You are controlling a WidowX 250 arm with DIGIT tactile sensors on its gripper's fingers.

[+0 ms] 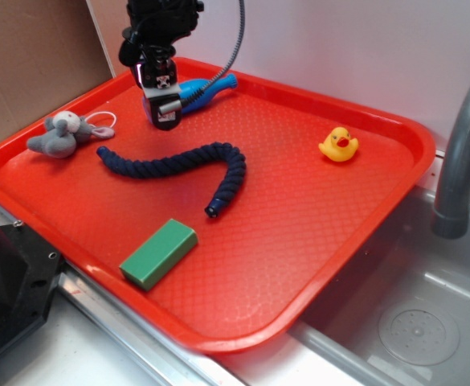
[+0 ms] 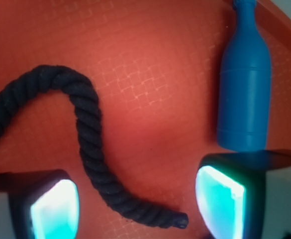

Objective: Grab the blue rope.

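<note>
**Rope tail lies between the open jaws**

The gripper (image 2: 138,201) hangs spread wide and empty above the red tray (image 1: 315,241). The blue rope (image 2: 88,144) sits just beside the blue bottle (image 2: 244,84), its near stretch running lengthwise through the jaw gap, capped end toward the camera. A straight descent looks likely to straddle it.

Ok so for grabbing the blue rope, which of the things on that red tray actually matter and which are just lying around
Part of the job:
blue rope, lying curved mid-tray
gripper, open above the tray, holding nothing

Just lying about:
blue bottle
yellow duck
green block
grey plush toy
red tray
</note>
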